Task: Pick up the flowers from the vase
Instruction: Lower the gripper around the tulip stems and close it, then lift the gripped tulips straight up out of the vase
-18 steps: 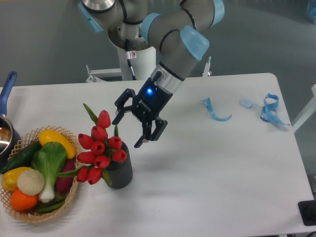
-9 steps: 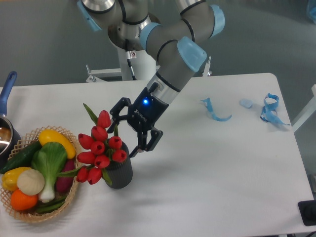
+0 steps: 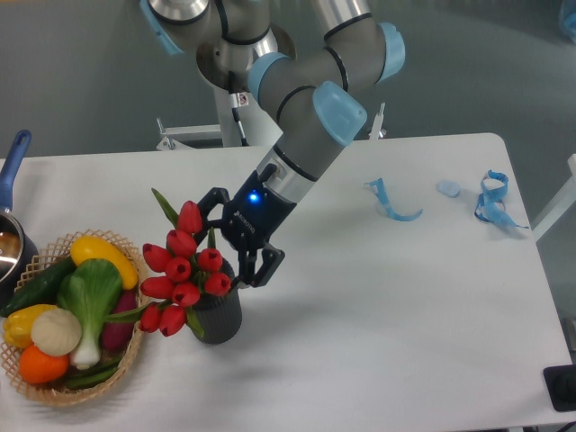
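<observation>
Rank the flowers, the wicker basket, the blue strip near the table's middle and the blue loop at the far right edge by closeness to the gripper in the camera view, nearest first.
Measured from the gripper:
1. The flowers, right beside it on the vase.
2. The wicker basket, at the table's left end.
3. The blue strip, on the other side, toward the back; farther off than the basket.
4. The blue loop, far right edge.

glossy plastic-looking flowers (image 3: 184,270) in a matt ribbed vase (image 3: 219,315), beside a woven wicker basket (image 3: 54,391).
</observation>
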### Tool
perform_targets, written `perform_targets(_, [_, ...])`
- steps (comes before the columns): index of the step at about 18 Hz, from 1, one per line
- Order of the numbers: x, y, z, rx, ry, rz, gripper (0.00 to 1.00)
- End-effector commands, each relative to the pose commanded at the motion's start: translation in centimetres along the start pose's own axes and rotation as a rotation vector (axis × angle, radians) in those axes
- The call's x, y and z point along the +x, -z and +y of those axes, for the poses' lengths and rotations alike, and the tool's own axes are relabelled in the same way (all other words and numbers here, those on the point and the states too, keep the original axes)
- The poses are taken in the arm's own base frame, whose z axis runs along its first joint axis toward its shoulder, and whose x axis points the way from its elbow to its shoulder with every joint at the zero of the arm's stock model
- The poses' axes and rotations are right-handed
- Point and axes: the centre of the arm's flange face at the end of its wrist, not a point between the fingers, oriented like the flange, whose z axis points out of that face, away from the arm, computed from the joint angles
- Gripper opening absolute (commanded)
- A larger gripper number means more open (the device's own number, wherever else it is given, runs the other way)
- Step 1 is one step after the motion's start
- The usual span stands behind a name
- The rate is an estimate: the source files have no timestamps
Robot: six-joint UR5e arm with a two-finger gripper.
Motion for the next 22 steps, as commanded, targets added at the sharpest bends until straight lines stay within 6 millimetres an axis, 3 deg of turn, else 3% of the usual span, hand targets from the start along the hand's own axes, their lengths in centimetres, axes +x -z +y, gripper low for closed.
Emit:
perform_targets(4, [0.0, -0.6, -0.3, 0.000, -0.008, 0.010, 0.99])
perform_targets(5, [-0.1, -0.7, -0.3, -0.001, -0.006, 0.011, 0.93])
perform_targets(6, [-0.2, -0.7, -0.3, 0.000, -0.008, 0.010, 0.74])
perform_targets(8, [-0.4, -0.5, -0.6, 0.002, -0.011, 0.007, 0.66])
perform_targets(11, [-0.5, -0.3, -0.8, 0.012, -0.009, 0.006, 0.38])
perform_targets(12, [-0.6, -0.2, -0.8, 0.015, -0.008, 0.003, 0.35])
perform_targets(16, [-1.5, 1.1, -2.0, 0.026, 0.015, -0.022, 0.33])
perform_targets(19, [-1.1, 1.7, -2.8, 0.046, 0.028, -0.024, 0.33])
perform_targets(22, [0.1, 3.9, -5.3, 0.098, 0.053, -0.038, 0.34])
